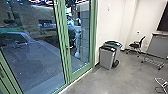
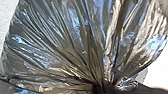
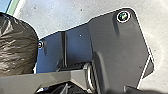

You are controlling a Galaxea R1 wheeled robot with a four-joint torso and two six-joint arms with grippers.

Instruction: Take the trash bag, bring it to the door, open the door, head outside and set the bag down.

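Observation:
Folds of the dark, shiny trash bag (image 2: 82,50) spread wide in the left wrist view and draw together to a tight neck, where my left gripper (image 2: 100,89) is shut on it. In the right wrist view the bag's rounded side (image 3: 17,47) bulges beside the robot's dark base plate. The green-framed glass door (image 1: 78,37) stands left of centre in the head view, closed in its frame, with a handle (image 1: 69,47) on its left side. I cannot tell how my right gripper stands.
Two grey bins (image 1: 107,57) stand against the white wall right of the door. Farther right are a black chair (image 1: 136,45) and a grey wheeled table (image 1: 157,46). White cables (image 1: 161,83) lie on the floor. A person (image 1: 77,32) shows in the glass.

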